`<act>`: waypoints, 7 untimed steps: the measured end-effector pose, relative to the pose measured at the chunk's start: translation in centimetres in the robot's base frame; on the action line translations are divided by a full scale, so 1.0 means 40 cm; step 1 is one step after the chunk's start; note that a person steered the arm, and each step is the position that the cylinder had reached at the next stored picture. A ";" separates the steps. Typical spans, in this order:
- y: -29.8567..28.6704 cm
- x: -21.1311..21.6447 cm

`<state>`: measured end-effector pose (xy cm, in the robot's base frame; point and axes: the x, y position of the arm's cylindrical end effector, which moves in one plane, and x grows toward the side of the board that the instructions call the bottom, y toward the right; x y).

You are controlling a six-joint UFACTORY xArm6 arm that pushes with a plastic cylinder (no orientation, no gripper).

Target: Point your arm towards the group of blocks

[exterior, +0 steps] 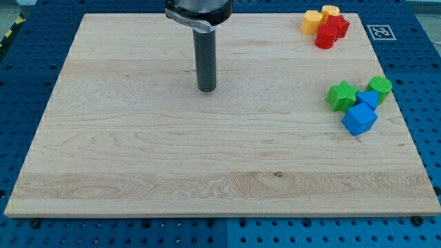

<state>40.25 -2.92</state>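
**Rod tip upper centre, blocks clustered at the view's right**

My tip [207,90] stands on the surface [207,165], a little left of centre and in the upper half of the view. The arm ends in this plain dark rod rather than a pincer, so there are no jaws to spread or press together. The tip touches no block; all the blocks lie well apart from it, toward the view's right.

The nearer group sits near the right edge, roughly level with the tip. It holds a green star-shaped block [341,96], a green rounded block [380,86], a small blue block [368,100] between and just below them, and a large blue block [359,119] at the group's bottom. They are packed close, touching or nearly so.

A second group sits in the top right corner, above and to the right of the tip. It holds a left yellow block [311,22], an upper yellow block [331,12], an upper red block [337,25] and a lower red block [325,38], all bunched together.

Bare wood runs from the tip to both groups. The lower half and the whole left side of the surface are open. Both groups lie near the right edge, the upper one also against the top edge, beyond which is a blue perforated base [427,138].
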 end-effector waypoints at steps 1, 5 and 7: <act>0.000 0.000; 0.439 -0.095; 0.512 -0.095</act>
<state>36.43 17.54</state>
